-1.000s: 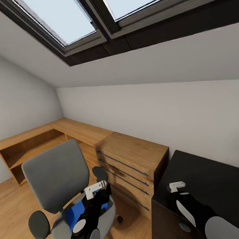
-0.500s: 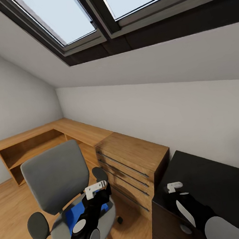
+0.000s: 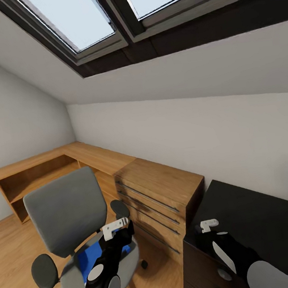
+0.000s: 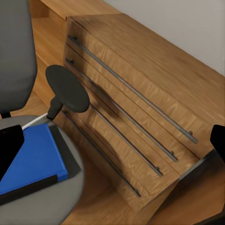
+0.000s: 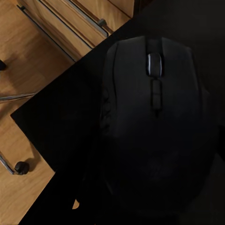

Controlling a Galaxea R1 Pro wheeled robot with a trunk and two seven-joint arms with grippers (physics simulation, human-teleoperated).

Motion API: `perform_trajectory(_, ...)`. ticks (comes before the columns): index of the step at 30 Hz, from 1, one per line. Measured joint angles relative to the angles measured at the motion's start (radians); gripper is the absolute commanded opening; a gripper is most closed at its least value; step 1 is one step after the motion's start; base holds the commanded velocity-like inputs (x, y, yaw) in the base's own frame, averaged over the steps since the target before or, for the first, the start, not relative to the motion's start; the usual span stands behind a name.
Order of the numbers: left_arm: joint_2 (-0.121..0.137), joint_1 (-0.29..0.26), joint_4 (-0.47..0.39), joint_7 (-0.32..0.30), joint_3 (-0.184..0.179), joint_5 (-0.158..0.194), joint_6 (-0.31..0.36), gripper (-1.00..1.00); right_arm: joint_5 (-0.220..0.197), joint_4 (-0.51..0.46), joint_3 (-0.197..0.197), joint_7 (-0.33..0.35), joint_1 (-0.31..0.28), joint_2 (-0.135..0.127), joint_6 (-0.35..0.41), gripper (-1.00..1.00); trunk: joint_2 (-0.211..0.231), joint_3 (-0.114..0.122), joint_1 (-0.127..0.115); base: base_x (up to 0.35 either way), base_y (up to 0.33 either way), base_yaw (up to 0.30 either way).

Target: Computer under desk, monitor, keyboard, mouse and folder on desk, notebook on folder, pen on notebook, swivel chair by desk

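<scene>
Lying on the seat of the swivel chair (image 3: 66,212) at seven o'clock, the folder (image 3: 88,258) sits beneath the left pincer (image 3: 116,227). The right pincer (image 3: 208,224) hangs over the mouse (image 5: 150,122) on the black worktop (image 3: 271,223) at four o'clock. Either pincer's opening: cannot tell.

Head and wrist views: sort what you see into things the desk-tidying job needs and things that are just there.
Job:
- swivel chair
- blue folder on the chair seat
- black desk
- mouse on the desk

Just there:
- wooden drawer cabinet
- wooden corner shelf
- skylights
</scene>
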Motion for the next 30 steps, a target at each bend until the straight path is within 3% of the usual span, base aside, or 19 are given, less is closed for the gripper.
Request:
perform_trajectory(4,0.0,0.0,0.0,0.0,0.0,0.0,0.0,1.0,0.0,-0.001,0.0,0.0,0.0,0.0,0.0,-1.0,-0.028,-0.013,0.015,0.0,0.0,0.0)
perform_trajectory(22,0.0,0.0,0.0,0.0,0.0,0.0,0.0,1.0,0.0,-0.001,0.0,0.0,0.0,0.0,0.003,-1.0,-0.028,-0.013,0.015,0.0,0.0,0.0)
perform_trajectory(30,0.0,0.0,0.0,0.0,0.0,0.0,-0.001,1.0,0.0,-0.001,0.0,0.0,0.0,-0.001,0.005,-1.0,-0.063,-0.028,0.035,0.0,0.0,0.0)
